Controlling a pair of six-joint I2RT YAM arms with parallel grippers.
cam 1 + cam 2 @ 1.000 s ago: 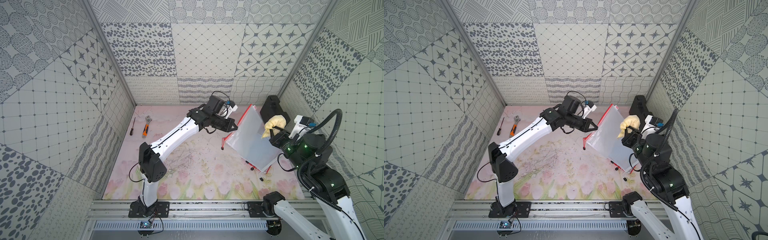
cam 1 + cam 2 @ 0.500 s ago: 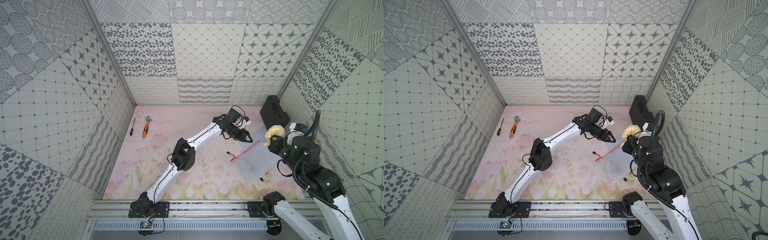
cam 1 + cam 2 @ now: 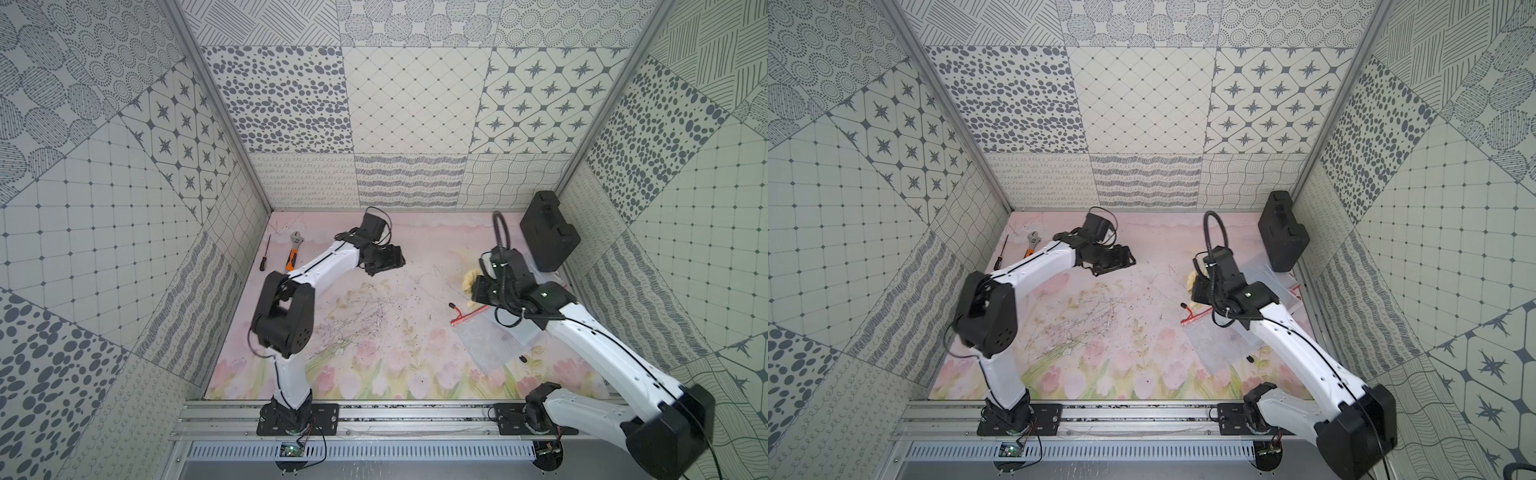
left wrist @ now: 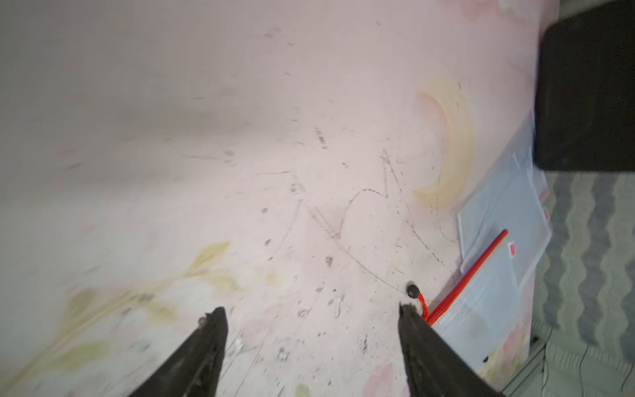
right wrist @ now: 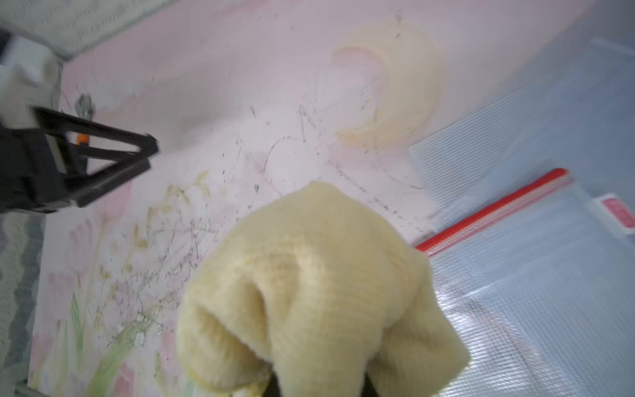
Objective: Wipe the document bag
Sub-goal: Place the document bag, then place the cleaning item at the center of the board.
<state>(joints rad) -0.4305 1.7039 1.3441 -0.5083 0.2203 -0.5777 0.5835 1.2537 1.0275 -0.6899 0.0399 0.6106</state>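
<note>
Document bag (image 3: pixel 490 338) flat on table (image 3: pixel 374 332), right side, red zip edge toward centre. Right end effector (image 3: pixel 476 290) clamped on yellow cloth (image 5: pixel 309 292), beside zip edge. Left end effector (image 4: pixel 311 312) wide, empty, apart from bag

2 white arms (image 3: pixel 328 270), black joints (image 3: pixel 282 324), black cables (image 3: pixel 498 232), seemingly green lights (image 3: pixel 544 294).

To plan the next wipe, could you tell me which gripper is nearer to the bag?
Right. The right gripper, shut on the cloth, is by the red zip edge of the bag; the left gripper, open, is far across the mat.
</note>
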